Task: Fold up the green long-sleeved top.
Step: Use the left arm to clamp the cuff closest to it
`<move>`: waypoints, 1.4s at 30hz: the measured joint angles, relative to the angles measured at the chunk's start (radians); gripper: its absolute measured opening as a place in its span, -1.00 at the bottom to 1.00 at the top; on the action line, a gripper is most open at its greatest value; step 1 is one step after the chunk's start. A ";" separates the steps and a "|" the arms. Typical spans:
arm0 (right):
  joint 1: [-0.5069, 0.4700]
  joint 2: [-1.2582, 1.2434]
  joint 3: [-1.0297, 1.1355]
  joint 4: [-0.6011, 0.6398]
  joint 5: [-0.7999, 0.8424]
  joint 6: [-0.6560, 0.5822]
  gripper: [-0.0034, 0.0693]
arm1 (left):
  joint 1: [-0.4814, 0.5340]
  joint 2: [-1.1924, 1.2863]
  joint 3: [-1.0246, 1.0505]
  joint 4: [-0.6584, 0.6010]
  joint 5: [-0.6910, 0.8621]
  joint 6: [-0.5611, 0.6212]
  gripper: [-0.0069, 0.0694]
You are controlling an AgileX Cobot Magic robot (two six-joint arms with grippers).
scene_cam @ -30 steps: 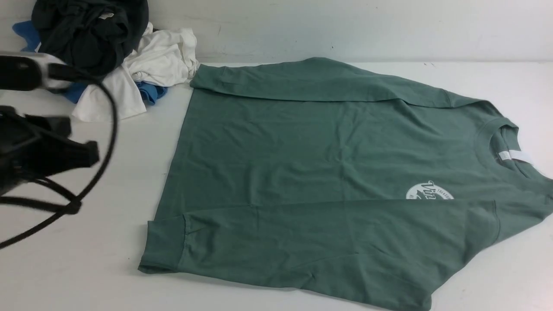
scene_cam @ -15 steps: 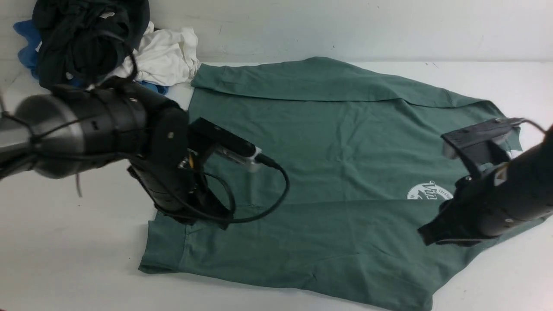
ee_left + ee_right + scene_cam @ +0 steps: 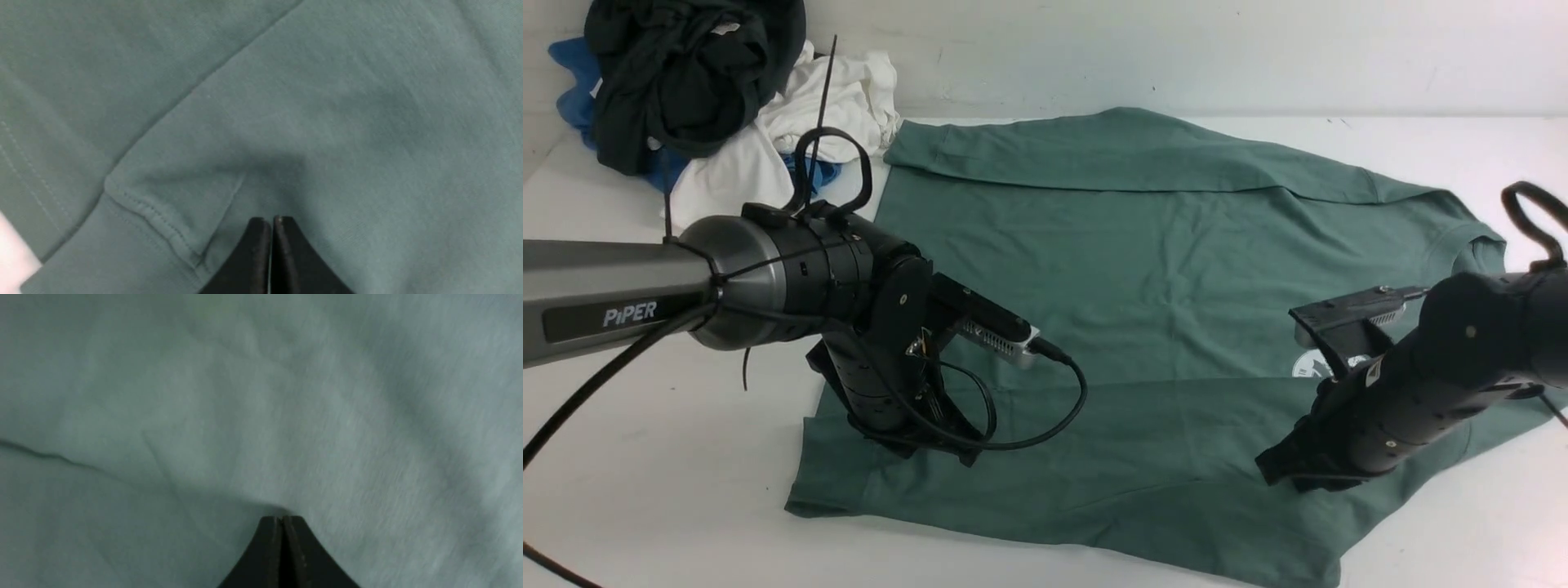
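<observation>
The green long-sleeved top (image 3: 1143, 269) lies flat on the white table (image 3: 686, 506), neck to the right, hem to the left. Both sleeves are folded across its body. My left gripper (image 3: 960, 453) is shut and points down at the near sleeve, close to its cuff (image 3: 829, 469). In the left wrist view the left gripper (image 3: 271, 220) has nothing between its jaws, and the cuff seam (image 3: 151, 212) lies beside it. My right gripper (image 3: 1270, 472) is shut over the near sleeve's upper part. The right gripper (image 3: 282, 518) shows only green cloth (image 3: 245, 396) beneath it. The right arm partly hides the white logo (image 3: 1303, 367).
A heap of other clothes sits at the back left corner: a black garment (image 3: 686, 73), a white one (image 3: 837, 102) and a blue one (image 3: 568, 65). A pale wall (image 3: 1176, 49) runs along the table's far edge.
Both arms have swung in from the sides and come down over the near sleeve, the right one further left and lower than half a second ago. The top has not moved.
</observation>
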 joint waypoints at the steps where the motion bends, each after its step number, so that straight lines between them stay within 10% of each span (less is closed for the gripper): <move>1: 0.000 0.000 0.002 -0.001 0.006 0.000 -0.93 | 0.000 0.000 0.000 -0.013 0.008 0.000 -0.84; 12: 0.000 -0.140 0.178 -0.002 -0.028 0.045 -0.93 | -0.001 -0.017 0.000 -0.252 0.123 0.174 -0.84; 23: 0.000 -0.309 0.090 0.001 0.108 -0.023 -0.93 | 0.051 -0.182 0.000 -0.228 0.081 0.173 -0.83; 35: 0.000 -0.314 0.070 0.126 0.084 -0.106 -0.93 | 0.182 -0.114 0.000 -0.153 0.170 0.086 0.00; 42: 0.000 -0.314 0.070 0.187 0.084 -0.151 -0.93 | 0.182 -0.028 0.000 -0.082 0.152 -0.031 -0.06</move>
